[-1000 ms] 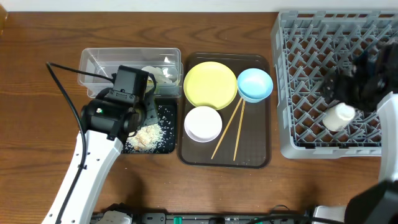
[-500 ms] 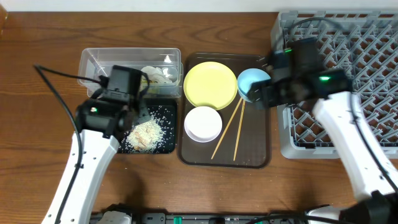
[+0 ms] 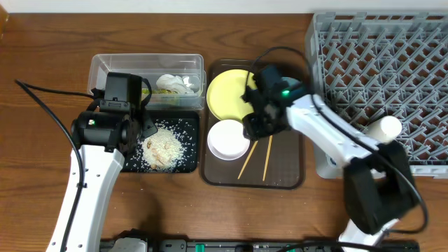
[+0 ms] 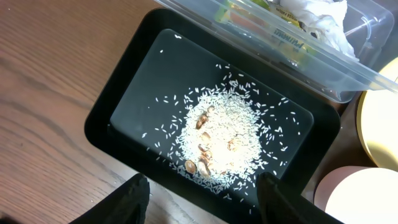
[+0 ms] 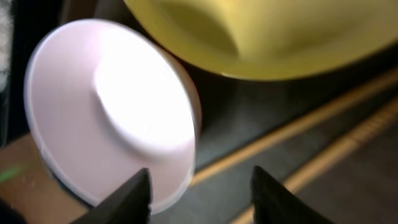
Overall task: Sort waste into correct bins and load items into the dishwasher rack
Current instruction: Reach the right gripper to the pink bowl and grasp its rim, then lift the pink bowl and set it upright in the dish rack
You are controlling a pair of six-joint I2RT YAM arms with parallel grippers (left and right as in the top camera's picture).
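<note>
While both tools hang with jaws about half open and nothing held, the rack (image 3: 371,63) sits well off to the right of the right tool (image 5: 200,183). Directly beneath that tool lies the brown tray (image 3: 287,175), resting on the counter (image 3: 42,63). Ahead of the left tool (image 4: 202,185) is the tub (image 4: 348,68), just beside the black tray (image 4: 112,118), which lies straight under this tool's fingers. The plate (image 3: 225,94) rests on the brown tray just ahead of the right tool. The bowl (image 5: 106,106) sits below the right tool, its rim falling between the two fingers (image 5: 138,190); whether they touch it I cannot tell. The cup (image 3: 383,129) lies at the rack's near edge, far to the right tool's right. Two chopsticks (image 5: 298,127) lie close to that tool on the brown tray. Tissue (image 4: 311,12) and a wrapper (image 4: 283,34) are in the tub. Rice (image 4: 224,137) is heaped in the black tray, below the left tool.
</note>
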